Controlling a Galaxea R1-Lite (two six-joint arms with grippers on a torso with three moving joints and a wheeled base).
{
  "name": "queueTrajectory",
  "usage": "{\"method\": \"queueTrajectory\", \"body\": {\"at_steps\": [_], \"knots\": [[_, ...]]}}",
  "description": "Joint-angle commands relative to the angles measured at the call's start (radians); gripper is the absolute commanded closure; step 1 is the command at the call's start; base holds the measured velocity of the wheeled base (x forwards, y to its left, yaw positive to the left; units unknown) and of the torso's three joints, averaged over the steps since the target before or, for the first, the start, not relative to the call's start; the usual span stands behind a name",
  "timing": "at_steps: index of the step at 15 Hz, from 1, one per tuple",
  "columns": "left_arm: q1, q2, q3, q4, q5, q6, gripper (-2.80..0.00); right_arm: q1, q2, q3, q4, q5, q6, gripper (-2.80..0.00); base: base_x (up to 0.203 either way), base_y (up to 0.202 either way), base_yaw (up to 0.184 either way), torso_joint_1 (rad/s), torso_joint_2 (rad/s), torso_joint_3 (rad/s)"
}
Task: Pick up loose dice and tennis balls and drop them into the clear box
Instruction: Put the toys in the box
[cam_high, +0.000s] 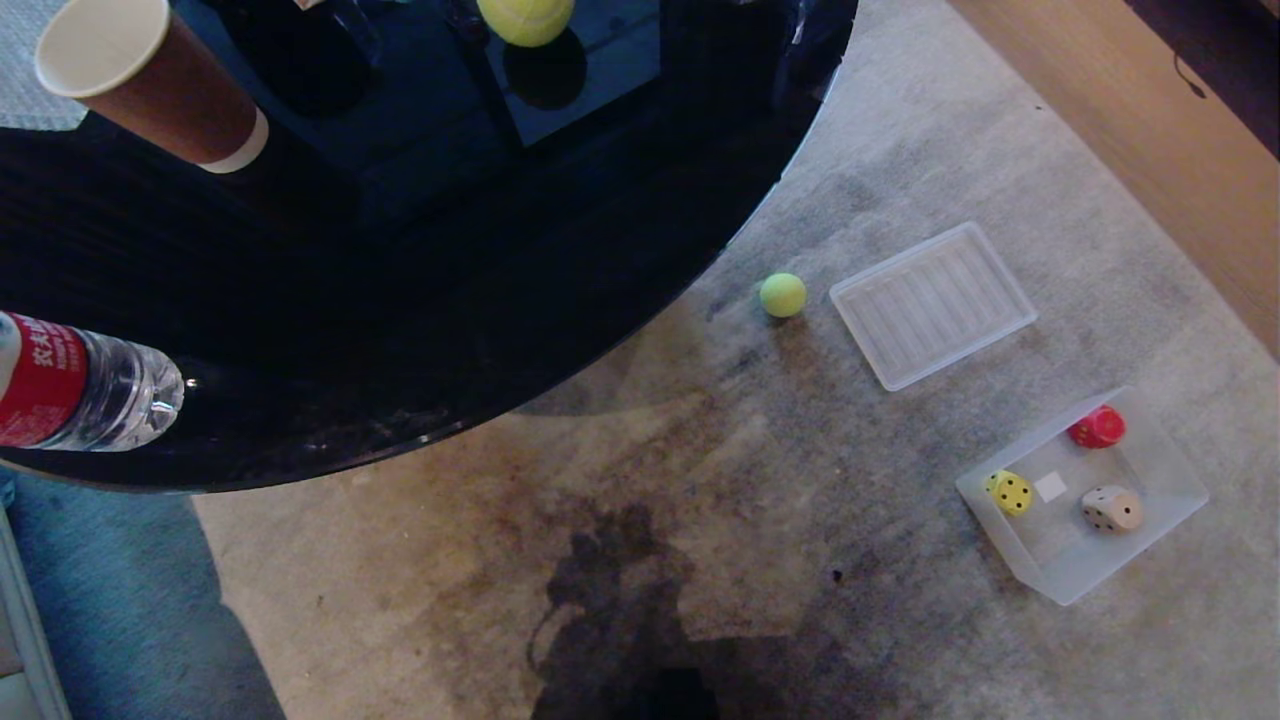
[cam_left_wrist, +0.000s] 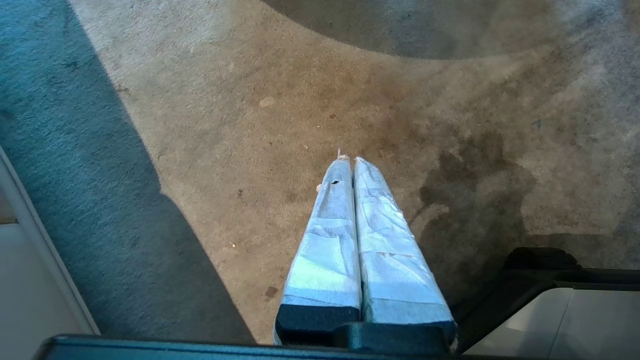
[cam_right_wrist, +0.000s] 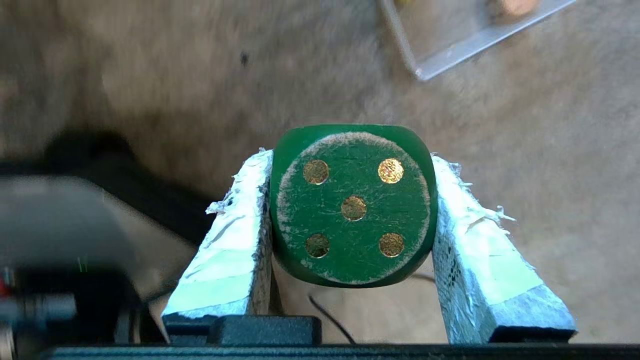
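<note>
Fingers, right: two white-taped pads (cam_right_wrist: 227, 250) clamp the green die (cam_right_wrist: 353, 205) from both sides, five gold pips facing the wrist camera; right gripper (cam_right_wrist: 350, 165) hangs above the carpet (cam_right_wrist: 525, 175), outside the head view.
Fingers, left: left gripper (cam_left_wrist: 350, 162) pressed closed on nothing, taped tips pointing at stained carpet, also outside the head view.
Box: clear box (cam_high: 1170, 470) sits on the carpet at the right; one corner of it shows blurred in the right wrist view.
In the box: yellow die (cam_high: 1010, 492), red die (cam_high: 1097, 427) and beige die (cam_high: 1112, 509), spread around a white sticker (cam_high: 1051, 487).
Balls: one ball (cam_high: 782, 295) lies on the carpet between the black table (cam_high: 400, 300) and a ribbed lid (cam_high: 932, 303); a second ball (cam_high: 526, 18) rests on the table.
Table: paper cup (cam_high: 150, 80) and water bottle (cam_high: 80, 385) also stand there.
</note>
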Motion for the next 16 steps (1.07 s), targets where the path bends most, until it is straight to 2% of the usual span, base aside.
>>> {"method": "queueTrajectory", "body": {"at_steps": [1,3,5,8,13,16], "knots": [[0.000,0.000,0.000,0.000,0.000,0.000,0.00,0.001,0.004,0.024,-0.040,-0.006,0.006,0.00,0.000,0.000,0.000,0.000,0.00,0.000],[0.000,0.001,0.000,0.000,0.000,0.000,0.00,0.010,0.003,0.025,-0.042,-0.002,-0.041,0.00,0.000,0.000,0.000,0.000,0.00,0.000],[0.000,0.000,0.000,0.000,0.000,0.000,0.00,0.015,0.002,0.027,-0.043,-0.008,0.022,0.00,0.000,0.000,0.000,0.000,0.00,0.000],[0.000,0.000,0.000,0.000,0.000,0.000,0.00,0.040,-0.034,0.027,-0.044,-0.006,0.015,0.00,0.000,0.000,0.000,0.000,0.00,0.000],[0.000,0.000,0.000,0.000,0.000,0.000,0.00,0.076,-0.272,0.027,-0.044,-0.005,0.007,0.00,0.000,0.000,0.000,0.000,0.00,0.000],[0.000,0.000,0.000,0.000,0.000,0.000,0.00,0.080,-0.283,0.027,-0.043,-0.004,-0.001,0.00,0.000,0.000,0.000,0.000,0.00,0.000]]}}
